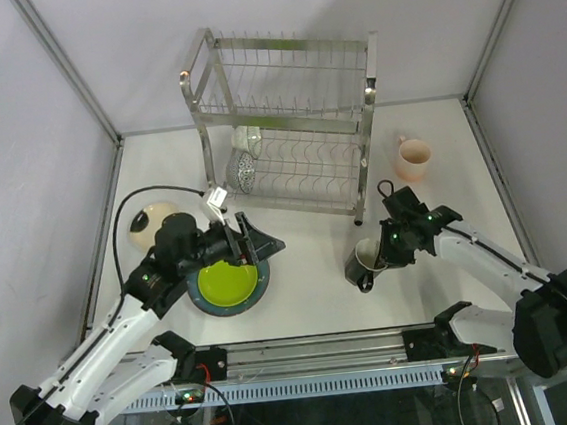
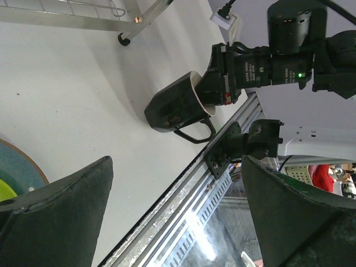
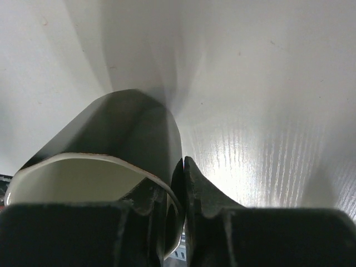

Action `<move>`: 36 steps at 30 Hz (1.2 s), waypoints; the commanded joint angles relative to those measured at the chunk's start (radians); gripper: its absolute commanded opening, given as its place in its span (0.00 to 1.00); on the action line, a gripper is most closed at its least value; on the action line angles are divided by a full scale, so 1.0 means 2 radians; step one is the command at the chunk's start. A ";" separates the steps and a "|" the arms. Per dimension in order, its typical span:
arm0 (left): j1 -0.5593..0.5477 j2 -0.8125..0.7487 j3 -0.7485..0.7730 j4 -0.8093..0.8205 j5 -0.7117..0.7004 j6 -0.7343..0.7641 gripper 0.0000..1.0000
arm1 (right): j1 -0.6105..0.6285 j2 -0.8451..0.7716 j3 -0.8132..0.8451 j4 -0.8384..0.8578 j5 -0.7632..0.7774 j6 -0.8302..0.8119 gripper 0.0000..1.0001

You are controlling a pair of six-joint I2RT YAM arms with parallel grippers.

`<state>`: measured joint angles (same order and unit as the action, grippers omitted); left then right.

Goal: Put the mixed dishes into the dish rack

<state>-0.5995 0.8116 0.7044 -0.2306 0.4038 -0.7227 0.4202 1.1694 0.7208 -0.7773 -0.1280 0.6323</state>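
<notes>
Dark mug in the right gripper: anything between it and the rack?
Nothing visible. Bare table lies between the dark mug and the dish rack; the pink mug stands off to the right. The right gripper grips the mug's rim.

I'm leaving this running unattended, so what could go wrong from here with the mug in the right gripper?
The right gripper pinches only one wall of the dark mug, which is tilted; it may swing or slip when lifted. A post of the dish rack stands close by; the mug might clip it.
</notes>
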 commanded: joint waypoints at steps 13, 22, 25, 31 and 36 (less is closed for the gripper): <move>-0.002 -0.028 -0.080 0.256 0.125 -0.177 1.00 | 0.030 -0.181 0.033 0.226 -0.099 0.147 0.00; -0.008 -0.027 -0.063 0.319 0.151 -0.199 0.96 | 0.064 -0.139 0.038 0.455 -0.100 0.220 0.00; -0.008 -0.025 -0.061 0.319 0.143 -0.201 0.95 | 0.066 -0.118 0.045 0.499 -0.106 0.237 0.00; -0.009 -0.013 -0.049 0.323 0.133 -0.203 0.94 | 0.089 -0.077 0.053 0.577 -0.110 0.261 0.00; -0.009 0.005 -0.043 0.357 0.124 -0.216 0.93 | 0.114 -0.046 0.062 0.623 -0.112 0.272 0.00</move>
<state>-0.6113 0.7975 0.5507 0.3840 0.6712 -1.1194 0.6113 1.0660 0.7635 0.2085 -0.3290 1.1118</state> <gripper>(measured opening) 0.942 0.102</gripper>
